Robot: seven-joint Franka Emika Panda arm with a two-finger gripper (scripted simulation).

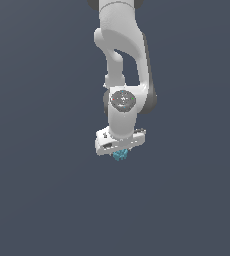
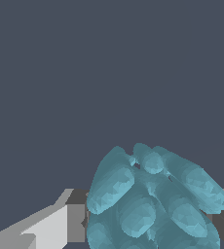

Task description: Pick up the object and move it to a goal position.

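Pincer (image 1: 120, 154) fingers sit closed against the teal bumpy ball (image 2: 153, 204), gripping it.

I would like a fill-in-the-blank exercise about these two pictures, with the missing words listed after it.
1. The bumpy ball is ____ in colour.
2. In the exterior view, the ball sits directly ____ the white end effector.
3. In the wrist view, the ball fills the space between the two ____ of the end effector.
4. The arm that carries the end effector is ____ in colour.

Missing words: teal-blue; below; fingers; white
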